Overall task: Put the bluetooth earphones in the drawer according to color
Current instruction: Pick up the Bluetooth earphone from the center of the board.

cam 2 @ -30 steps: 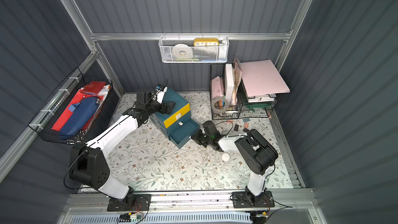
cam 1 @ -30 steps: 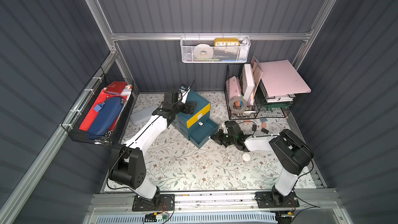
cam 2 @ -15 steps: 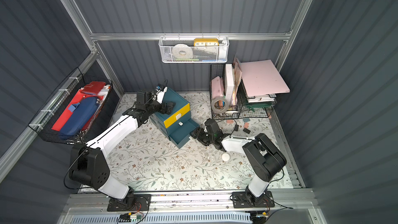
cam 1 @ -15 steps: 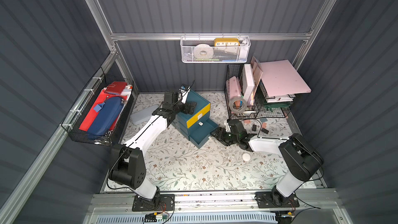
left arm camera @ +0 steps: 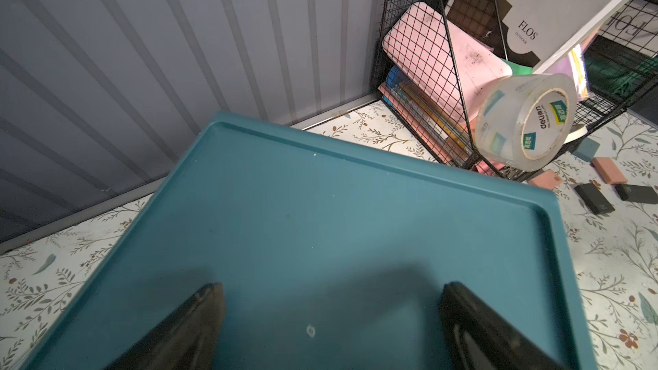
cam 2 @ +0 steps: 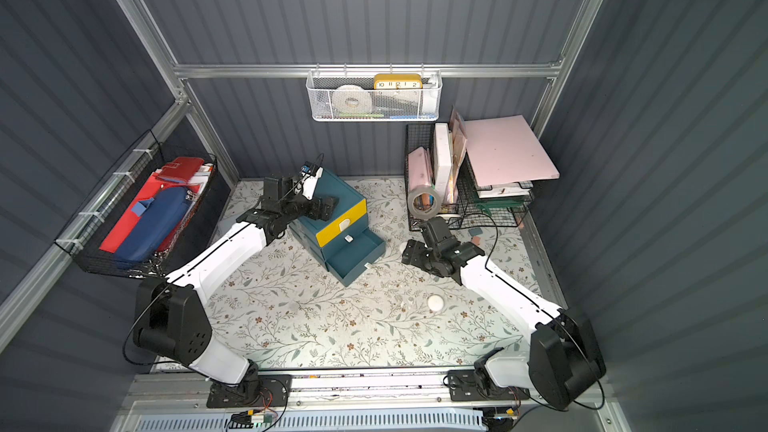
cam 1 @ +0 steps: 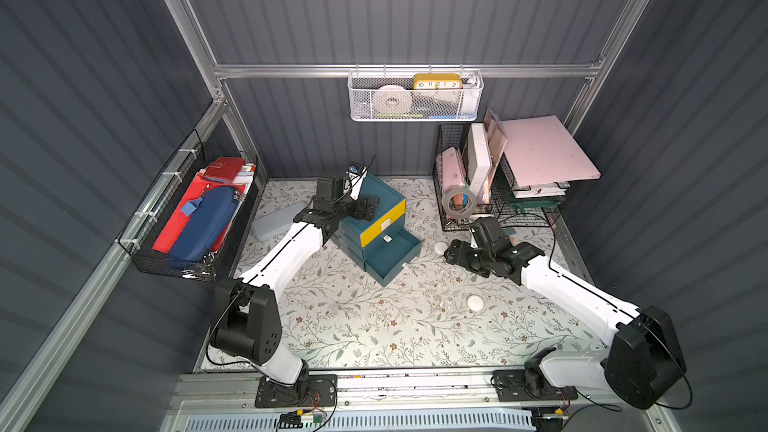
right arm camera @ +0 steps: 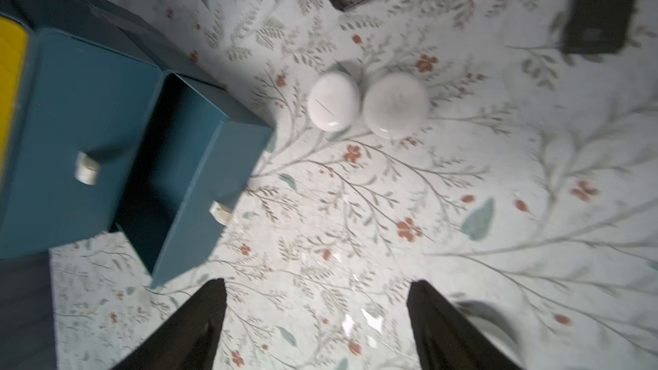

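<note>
The teal drawer cabinet (cam 1: pixel 374 218) stands at the back middle, with a yellow top drawer front (cam 1: pixel 382 222) and its bottom drawer (cam 1: pixel 392 257) pulled out. My left gripper (left arm camera: pixel 331 290) hovers open over the cabinet's flat top (left arm camera: pixel 320 208). Two white earphone cases (right arm camera: pixel 334 101) (right arm camera: pixel 395 105) lie side by side on the mat, right of the open drawer. My right gripper (right arm camera: pixel 317 290) is open and empty just short of them. In a top view only one of the pair (cam 1: pixel 440 248) shows beside the right gripper (cam 1: pixel 451 253). A third white case (cam 1: pixel 475 303) lies nearer the front.
A black wire rack (cam 1: pixel 446 168) with a tape roll (cam 1: pixel 459 201) stands behind the right gripper. Pink and black chips (left arm camera: pixel 612 170) (left arm camera: pixel 594 199) lie in front of it. A pale grey-blue case (cam 1: pixel 276 220) lies left of the cabinet. A basket (cam 1: pixel 199 222) hangs on the left wall.
My right gripper has gone from shut to open, and its arm has stretched out lower with the elbow swung to the right. The left arm has not moved.
</note>
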